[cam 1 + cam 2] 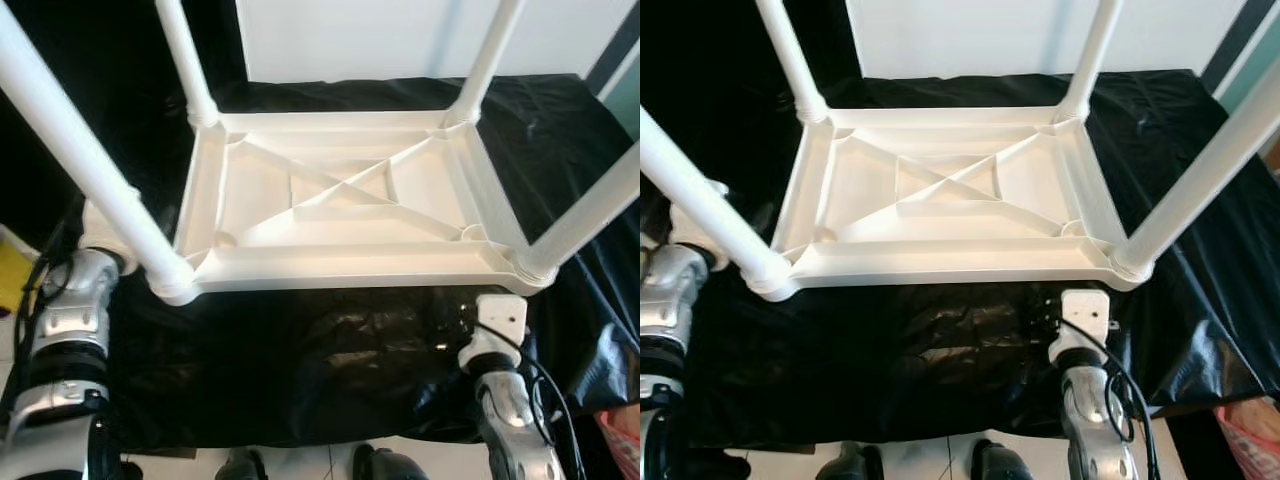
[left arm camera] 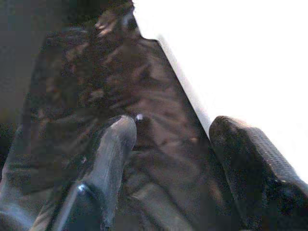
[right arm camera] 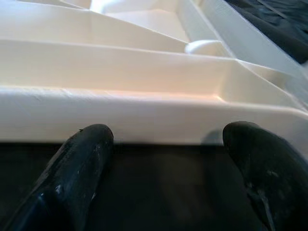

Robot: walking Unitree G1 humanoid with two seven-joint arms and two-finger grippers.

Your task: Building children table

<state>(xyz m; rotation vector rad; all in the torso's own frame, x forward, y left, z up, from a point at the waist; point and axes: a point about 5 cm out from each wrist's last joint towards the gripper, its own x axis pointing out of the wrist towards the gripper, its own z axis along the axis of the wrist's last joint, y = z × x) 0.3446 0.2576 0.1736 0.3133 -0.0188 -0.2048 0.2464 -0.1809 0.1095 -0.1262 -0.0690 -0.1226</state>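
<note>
A white plastic children's table (image 1: 340, 268) lies upside down on a black sheet (image 1: 300, 360), its ribbed underside facing up. All of its legs stand up from the corners: near-left (image 1: 80, 160), far-left (image 1: 185, 60), far-right (image 1: 490, 60), near-right (image 1: 590, 210). My left arm (image 1: 75, 300) is beside the near-left corner; its gripper (image 2: 173, 127) is open over the black sheet, with the table's white edge (image 2: 231, 72) close by. My right arm (image 1: 500, 330) is in front of the near-right corner. The right gripper (image 3: 171, 132) is open, fingers just short of the table's near rim (image 3: 144, 113), holding nothing.
The black sheet covers the whole low surface and hangs over its front edge. A white panel (image 1: 400, 35) stands behind the table. A yellow object (image 1: 10, 275) sits at the far left and a pink one (image 1: 625, 440) at the lower right. My feet (image 1: 380, 465) are at the front edge.
</note>
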